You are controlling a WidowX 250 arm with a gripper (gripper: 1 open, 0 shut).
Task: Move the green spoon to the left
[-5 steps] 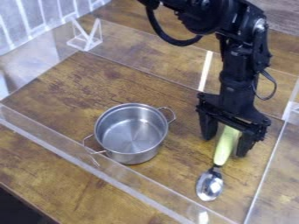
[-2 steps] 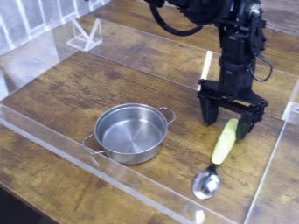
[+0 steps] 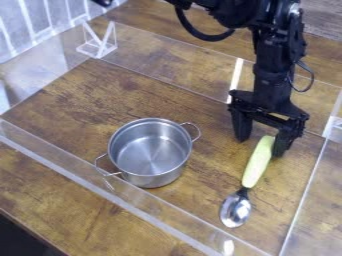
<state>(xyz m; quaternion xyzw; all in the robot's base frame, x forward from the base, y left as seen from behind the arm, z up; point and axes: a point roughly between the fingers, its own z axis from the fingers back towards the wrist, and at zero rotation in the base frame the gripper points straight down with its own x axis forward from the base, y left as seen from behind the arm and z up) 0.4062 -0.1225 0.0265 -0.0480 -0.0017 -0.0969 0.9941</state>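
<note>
A dark, grainy wooden worktop (image 3: pixel 80 110) with visible plank seams is bounded by clear acrylic walls (image 3: pixel 160 225) whose edges catch the light. At the right, the small green spoon (image 3: pixel 249 184), with its thick yellow-green plastic handle and shiny round metal bowl, lies flat on the wood; its long axis runs nearly front to back with a slight lean, the handle end pointing away toward the rear and the bowl toward the front transparent wall. Directly above the far tip of the handle stands the black end effector (image 3: pixel 267 138), carried by a black jointed arm with looping cables; it points straight down, its two dark fingers spread fully apart, and it has hold of nothing. Whether a fingertip touches the handle tip cannot be told. Left of the spoon and well apart from it sits a round, brushed stainless-steel pot with two small side handles (image 3: pixel 150 150); its interior is bare metal, with no contents visible. A clear acrylic triangular stand (image 3: pixel 96 42) rests at the rear left corner.
</note>
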